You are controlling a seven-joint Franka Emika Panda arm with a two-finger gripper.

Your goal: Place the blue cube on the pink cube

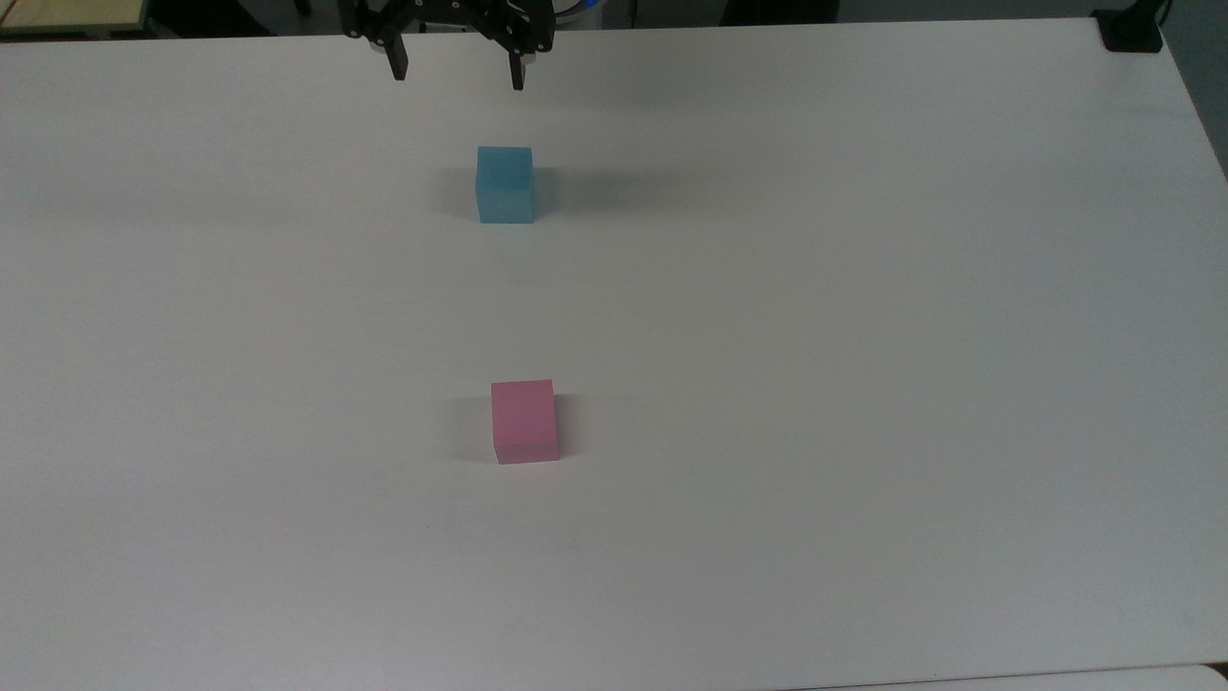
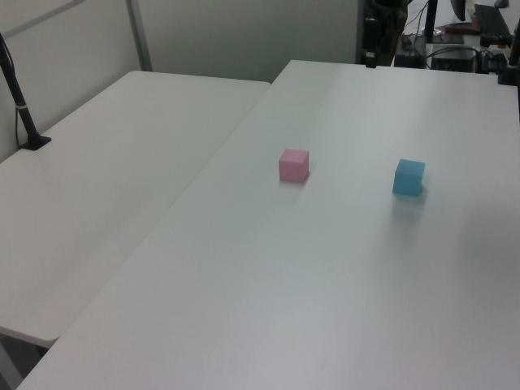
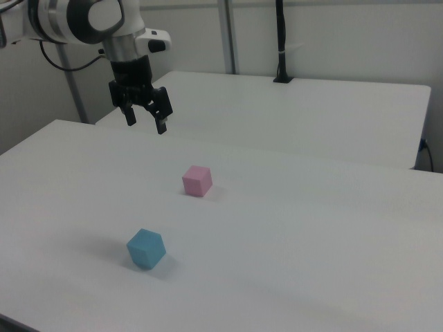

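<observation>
The gripper (image 1: 458, 75) hangs above the white desk (image 1: 863, 336) with its jaws spread wide and holding nothing. The blue cube (image 1: 505, 184) rests on the desk just below it in the top view, and the pink cube (image 1: 524, 421) sits well apart, nearer the top view's bottom.

we see a white tabletop (image 2: 268, 276) butted against a second white table (image 2: 106, 162), pale partition walls (image 2: 244, 32) behind.
</observation>
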